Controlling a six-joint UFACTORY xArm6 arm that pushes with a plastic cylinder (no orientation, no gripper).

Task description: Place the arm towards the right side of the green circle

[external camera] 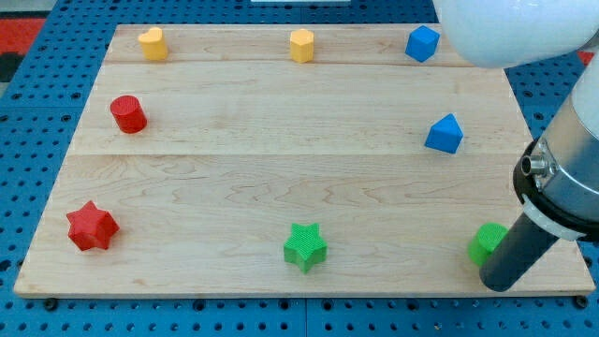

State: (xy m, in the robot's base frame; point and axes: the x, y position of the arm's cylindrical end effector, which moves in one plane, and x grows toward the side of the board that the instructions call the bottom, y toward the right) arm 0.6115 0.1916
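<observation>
Left to right on the table point(281, 187): red star point(91, 226), green star point(304, 246), green circle point(486, 242) lying at the near right corner.

My tip point(499, 282), a bare rod and tool with nothing to clench, is touching its right side.

Circle looks light, rigid, likely sliding easily; push, don't grasp.

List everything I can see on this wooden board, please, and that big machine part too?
yellow heart: 1, yellow, top left
yellow hexagon: 1, yellow, top centre
blue blocks: 2, blue, one top right, one below it
red cylinder: 1, red, left
red star: 1, red, bottom left
green star: 1, green, bottom centre
green circle: 1, green, bottom right, partly hidden
wooden board: 1, light wood
my tip: 1, dark rod, touching or just beside the green circle's right
</observation>
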